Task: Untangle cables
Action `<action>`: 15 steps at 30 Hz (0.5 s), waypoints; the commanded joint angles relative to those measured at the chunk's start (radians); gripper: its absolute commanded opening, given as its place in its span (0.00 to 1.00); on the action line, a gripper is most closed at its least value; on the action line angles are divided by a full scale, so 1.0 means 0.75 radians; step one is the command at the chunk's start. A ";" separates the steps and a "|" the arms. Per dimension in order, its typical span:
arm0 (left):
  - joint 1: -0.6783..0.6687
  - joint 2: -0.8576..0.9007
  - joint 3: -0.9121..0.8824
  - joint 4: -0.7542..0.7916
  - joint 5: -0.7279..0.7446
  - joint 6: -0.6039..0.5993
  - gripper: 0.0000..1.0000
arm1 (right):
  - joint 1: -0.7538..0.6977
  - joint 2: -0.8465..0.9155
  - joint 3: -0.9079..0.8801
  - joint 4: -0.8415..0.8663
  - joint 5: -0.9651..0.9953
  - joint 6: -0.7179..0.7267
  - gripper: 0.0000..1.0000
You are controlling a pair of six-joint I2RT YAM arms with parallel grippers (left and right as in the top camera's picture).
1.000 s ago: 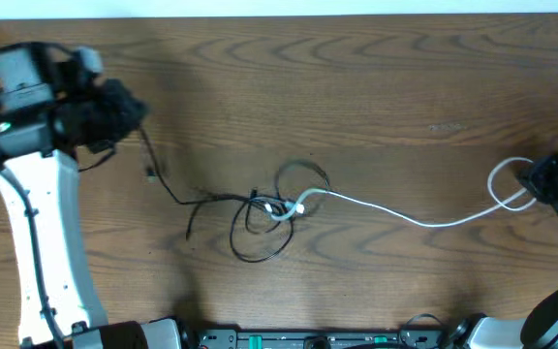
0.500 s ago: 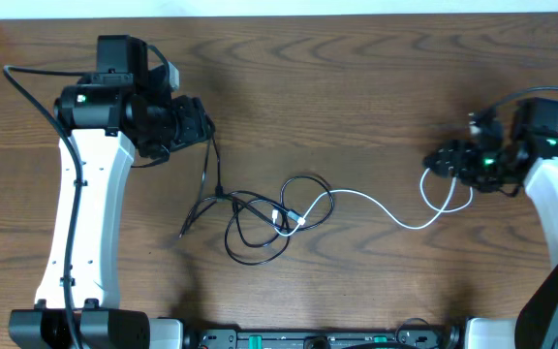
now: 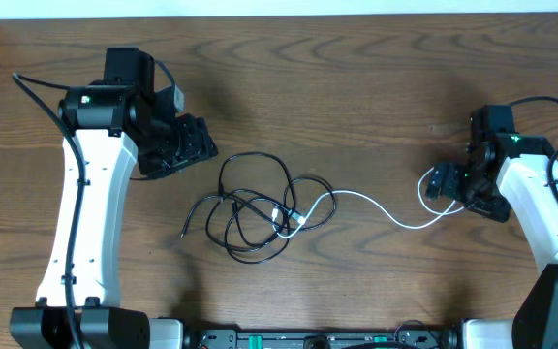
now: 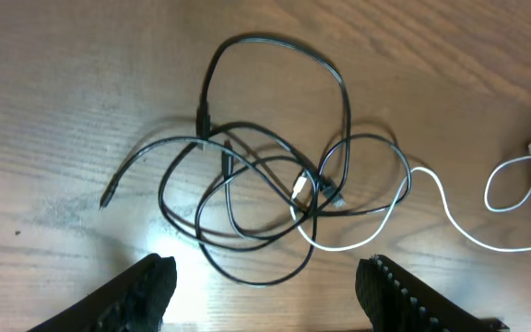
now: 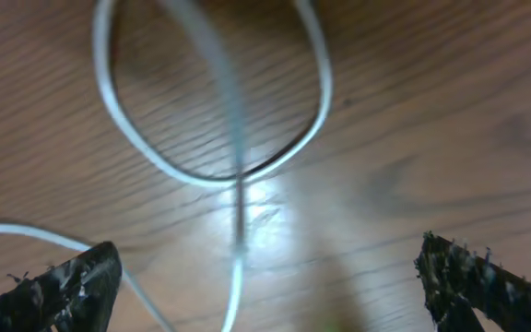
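**Left gripper** [image 3: 200, 147], count: one. My jaws here stand well apart and hold nothing. In the left wrist view both fingers [image 4: 146, 290] show at the bottom edge, with wood and part of the black knot showing between them.

**Right gripper** [image 3: 441, 182], count: one. My jaws are spread wide and grip nothing. In the right wrist view the fingers [image 5: 63, 286] sit in the two bottom corners.

**Cables** [image 3: 260, 208], all lying loose on the table [image 3: 356, 87] between my two grippers.

- **Black cord** [image 4: 275, 55]: a knot of overlapping loops. I cannot count the cords, because the strands cross too often to separate. One free plug end [image 4: 109, 196] points away from the knot. The knot lies in front of my left jaws, near them but apart, and its lowest loop comes closest to the fingertips. Seen from overhead, its top loop is just beside that gripper without touching it.
- **White cable** [image 3: 381, 206], count: one. One end is caught inside the black knot. From there it runs in a wavy line across the wood to a small closed loop [image 5: 210, 101] at my right gripper. That loop lies flat in front of my open right jaws. A blurred white strand runs down the middle between the fingers, and I see it touching neither. A second strand passes close by one fingertip; I cannot tell whether they touch.
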 commanded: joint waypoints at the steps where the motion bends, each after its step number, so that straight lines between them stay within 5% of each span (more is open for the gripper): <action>1: -0.021 0.013 -0.023 -0.030 -0.019 0.069 0.68 | 0.006 -0.039 0.064 -0.002 0.032 0.028 0.99; 8: -0.167 0.013 -0.104 -0.053 -0.129 0.073 0.68 | 0.016 -0.078 0.290 -0.033 -0.634 -0.339 0.99; 15: -0.296 0.013 -0.215 -0.103 -0.156 0.030 0.69 | 0.156 -0.078 0.233 -0.048 -0.685 -0.379 0.99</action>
